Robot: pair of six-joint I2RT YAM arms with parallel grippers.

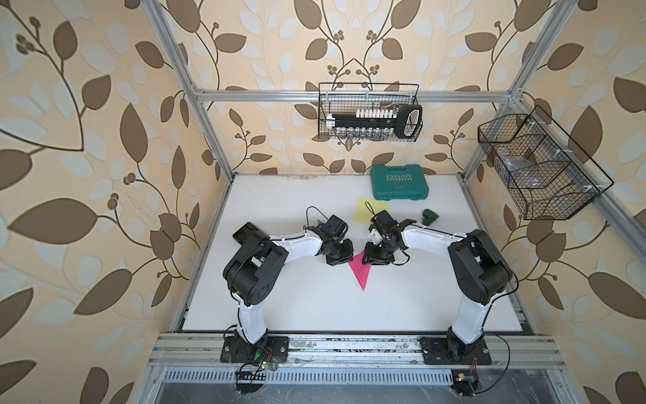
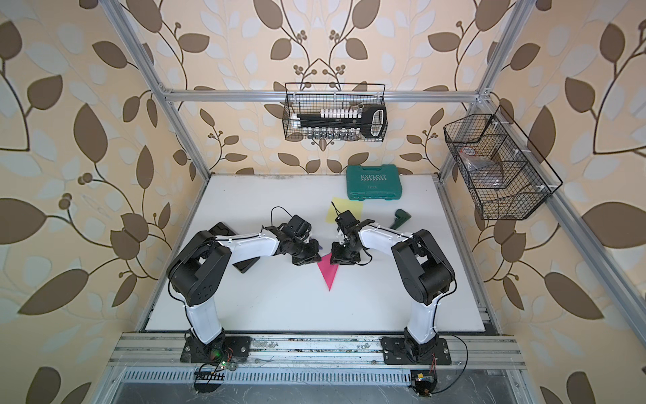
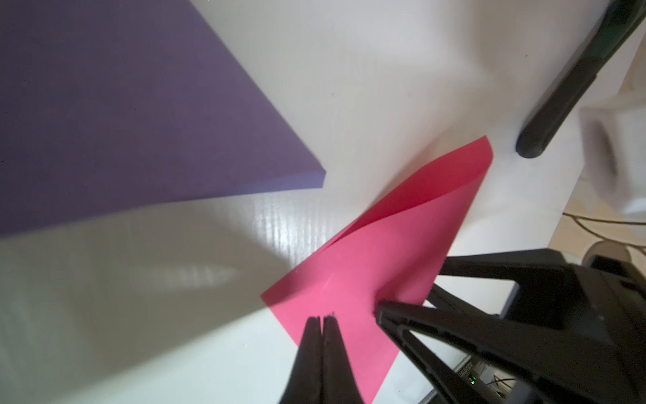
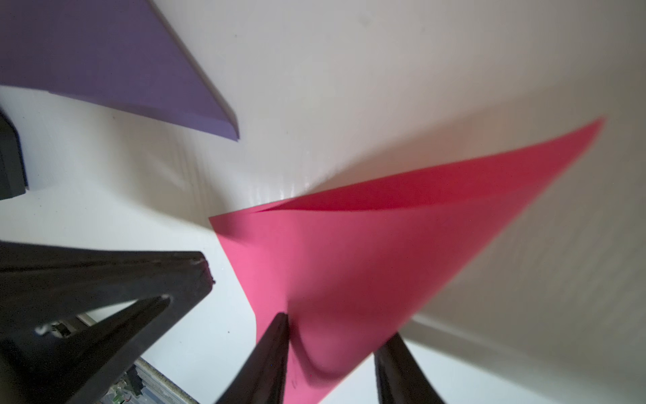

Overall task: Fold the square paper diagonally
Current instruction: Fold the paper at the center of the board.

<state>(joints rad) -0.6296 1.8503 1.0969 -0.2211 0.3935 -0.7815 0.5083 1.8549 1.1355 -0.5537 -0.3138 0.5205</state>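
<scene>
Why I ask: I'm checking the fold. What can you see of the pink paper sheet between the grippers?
The pink paper is a thin, matte sheet doubled into a triangle on the white table, its sharp tip pointing towards the arm bases. It is not pressed flat: the upper layer bulges open along one side. The shut left gripper rests its tips on it near one edge; the right gripper, jaws apart, straddles another edge.

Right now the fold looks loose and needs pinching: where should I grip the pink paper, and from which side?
Probably the pink paper at its folded edge, where the sheet still bulges; come in low from the right.
</scene>
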